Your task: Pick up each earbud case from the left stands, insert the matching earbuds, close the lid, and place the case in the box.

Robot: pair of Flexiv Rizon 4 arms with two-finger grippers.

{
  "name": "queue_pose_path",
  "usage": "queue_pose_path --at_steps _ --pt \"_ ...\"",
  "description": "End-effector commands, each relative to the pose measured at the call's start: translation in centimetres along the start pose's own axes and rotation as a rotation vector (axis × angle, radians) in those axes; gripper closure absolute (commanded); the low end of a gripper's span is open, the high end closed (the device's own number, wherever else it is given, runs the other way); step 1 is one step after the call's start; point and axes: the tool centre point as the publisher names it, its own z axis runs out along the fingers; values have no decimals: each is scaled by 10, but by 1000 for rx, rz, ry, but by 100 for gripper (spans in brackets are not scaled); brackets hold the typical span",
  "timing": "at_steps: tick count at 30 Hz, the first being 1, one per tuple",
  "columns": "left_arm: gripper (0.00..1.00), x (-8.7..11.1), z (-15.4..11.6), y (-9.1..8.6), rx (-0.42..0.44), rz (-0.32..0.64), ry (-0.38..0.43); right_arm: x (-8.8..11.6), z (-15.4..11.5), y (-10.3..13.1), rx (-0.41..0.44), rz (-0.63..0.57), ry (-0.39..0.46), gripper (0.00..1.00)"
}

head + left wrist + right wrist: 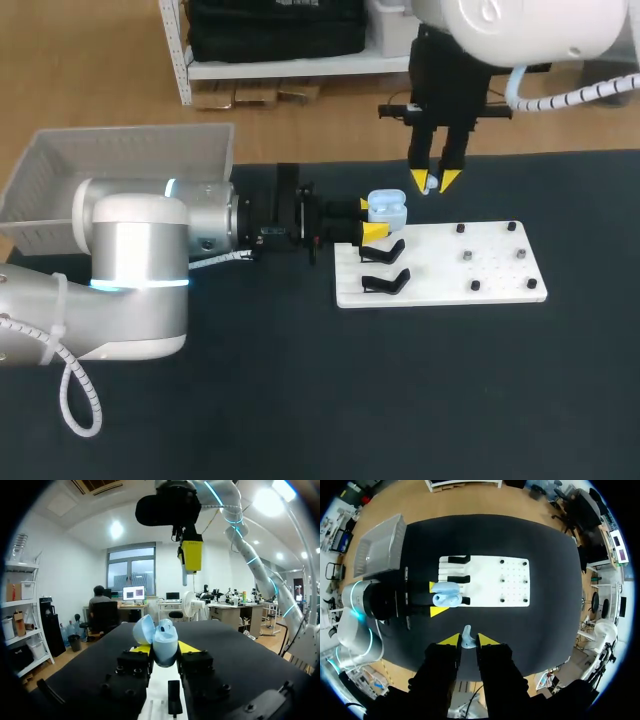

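At the left end of the white board (500, 270), our left gripper (374, 232) clasps the open pale-blue earbud case (388, 209) from both sides. Its lid (142, 630) is tipped back, and it sits right beside the black stands (384, 283); whether it rests on one, we cannot tell. Above it and a little beyond, our right gripper (465, 640) pinches a single pale earbud (466, 638) between its yellow tips. The step in hand, as we judge it, is seating that earbud. To do it well, we should line the right gripper up over an empty well of the case, not over the lid, and descend straight and slowly. The left grip should be firm and level so the case does not twist. We should let go only once the bud sits fully down, since a tilted bud could jam or block the lid. Counting: one case, two earbuds in view, two bare stands plus what may be a third by the case, six dark studs (467, 256) on the board, and one grey box (60, 165) well off to the left.
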Motion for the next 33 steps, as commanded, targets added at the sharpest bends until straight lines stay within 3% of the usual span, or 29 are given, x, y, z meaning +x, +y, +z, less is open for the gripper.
queue_pose_path --at_steps 1,7,13,19,33 --pt "100 1 0 -1 -5 3 -5 -1 0 1 3 2 0 100" --pt "100 1 0 -1 -5 3 -5 -1 4 0 0 8 10 100" --pt "100 1 0 -1 -5 3 -5 -1 16 24 44 -201 87 100" --pt "100 1 0 -1 -5 3 -5 -6 16 40 61 -307 97 100" --pt "100 1 0 -1 -5 3 -5 -21 30 53 61 -343 151 100"
